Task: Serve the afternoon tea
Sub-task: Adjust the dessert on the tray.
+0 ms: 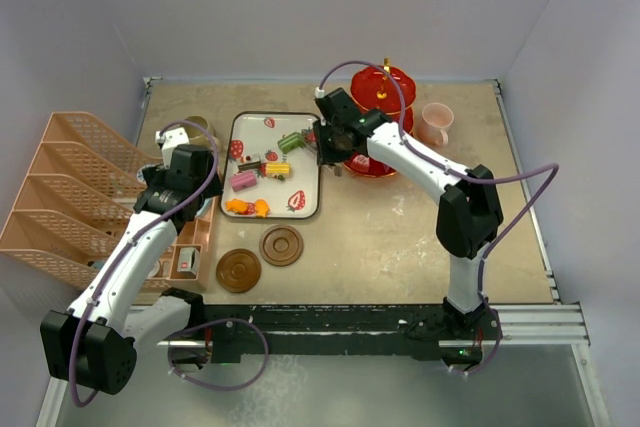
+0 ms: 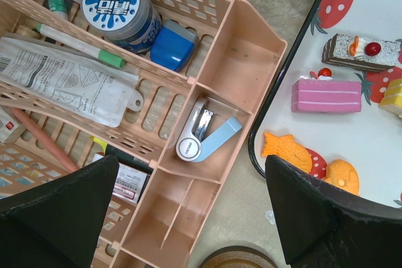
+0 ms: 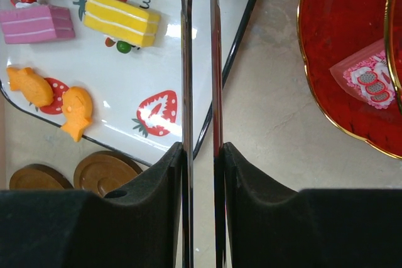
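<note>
Metal tweezers (image 3: pixel 186 61) are pinched by the right gripper (image 3: pixel 200 155), toy sweets (image 3: pixel 122 19) to its left, likely for transfer; the left gripper (image 2: pixel 191 174) is held spread.

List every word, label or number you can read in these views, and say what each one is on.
"wbe": black letters on the white tray, the rest of the word cut off.
Korean lettering, white on a blue splash, on the round lid: I cannot transcribe it reliably.
A small word on the stapler: too small to read.
Fine print on the white packet: too blurred to read.
</note>
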You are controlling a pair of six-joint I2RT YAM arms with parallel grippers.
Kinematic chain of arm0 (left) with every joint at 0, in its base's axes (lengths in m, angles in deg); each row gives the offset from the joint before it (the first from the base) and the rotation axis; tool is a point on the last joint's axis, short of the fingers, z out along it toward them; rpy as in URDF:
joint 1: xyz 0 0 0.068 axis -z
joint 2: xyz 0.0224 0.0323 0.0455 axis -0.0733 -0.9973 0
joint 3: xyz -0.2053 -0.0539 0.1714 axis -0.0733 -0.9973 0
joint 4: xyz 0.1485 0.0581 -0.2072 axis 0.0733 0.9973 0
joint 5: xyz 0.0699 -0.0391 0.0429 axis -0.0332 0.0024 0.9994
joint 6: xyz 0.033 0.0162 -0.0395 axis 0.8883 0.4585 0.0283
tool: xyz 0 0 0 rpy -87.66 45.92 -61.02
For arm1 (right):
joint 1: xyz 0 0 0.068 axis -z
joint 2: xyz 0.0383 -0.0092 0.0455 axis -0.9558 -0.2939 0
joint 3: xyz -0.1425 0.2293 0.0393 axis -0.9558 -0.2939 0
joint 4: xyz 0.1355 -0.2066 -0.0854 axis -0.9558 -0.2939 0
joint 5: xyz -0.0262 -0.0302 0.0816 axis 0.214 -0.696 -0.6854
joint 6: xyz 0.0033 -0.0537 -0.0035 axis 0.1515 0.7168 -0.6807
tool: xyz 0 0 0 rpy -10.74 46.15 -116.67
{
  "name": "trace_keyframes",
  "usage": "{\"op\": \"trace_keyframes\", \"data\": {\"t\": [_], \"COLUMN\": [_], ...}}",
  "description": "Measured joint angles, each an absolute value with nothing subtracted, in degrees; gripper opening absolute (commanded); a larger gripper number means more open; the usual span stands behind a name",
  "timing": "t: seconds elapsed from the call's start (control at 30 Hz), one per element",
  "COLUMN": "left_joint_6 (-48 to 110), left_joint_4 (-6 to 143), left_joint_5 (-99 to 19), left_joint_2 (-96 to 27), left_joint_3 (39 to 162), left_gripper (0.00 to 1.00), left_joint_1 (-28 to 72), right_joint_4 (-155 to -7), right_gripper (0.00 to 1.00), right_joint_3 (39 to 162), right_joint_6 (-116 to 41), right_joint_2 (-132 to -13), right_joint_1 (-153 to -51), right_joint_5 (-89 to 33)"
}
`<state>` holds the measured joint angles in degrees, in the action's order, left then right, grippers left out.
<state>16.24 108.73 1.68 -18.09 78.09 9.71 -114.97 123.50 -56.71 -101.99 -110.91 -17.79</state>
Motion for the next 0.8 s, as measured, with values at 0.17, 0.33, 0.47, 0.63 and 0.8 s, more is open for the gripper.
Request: {"op": "trace_keyframes", "data": {"t": [0.17,0.33,0.47,0.63,0.8], "left_joint_6": [16.24,16.24,16.24,16.24,16.24], "left_joint_4": [108.73,108.75,108.75,108.73,108.75], "left_joint_5": [1.68,1.68,1.68,1.68,1.68], "left_joint_2": [-18.11,-18.11,-18.11,-18.11,-18.11], "left_joint_3": [78.09,78.09,78.09,78.09,78.09], "left_gripper": [0.97,0.97,0.97,0.97,0.97], "left_joint_1": [9.71,9.71,9.71,9.71,9.71], "right_joint_4": [-115.91,-115.49,-113.81,-113.39,-113.04], "right_gripper": [0.33,0.32,0.32,0.32,0.32], "right_joint_3": [124.72,128.68,129.07,127.87,123.24], "right_joint_6": [-56.56,-56.1,-55.84,-55.7,-55.68], "right_joint_2": [-101.99,-102.6,-103.76,-106.34,-106.4], "right_joint_1": [-110.91,-110.91,-110.91,-110.91,-110.93], "right_joint_5": [-17.23,-17.14,-17.38,-17.71,-18.84]}}
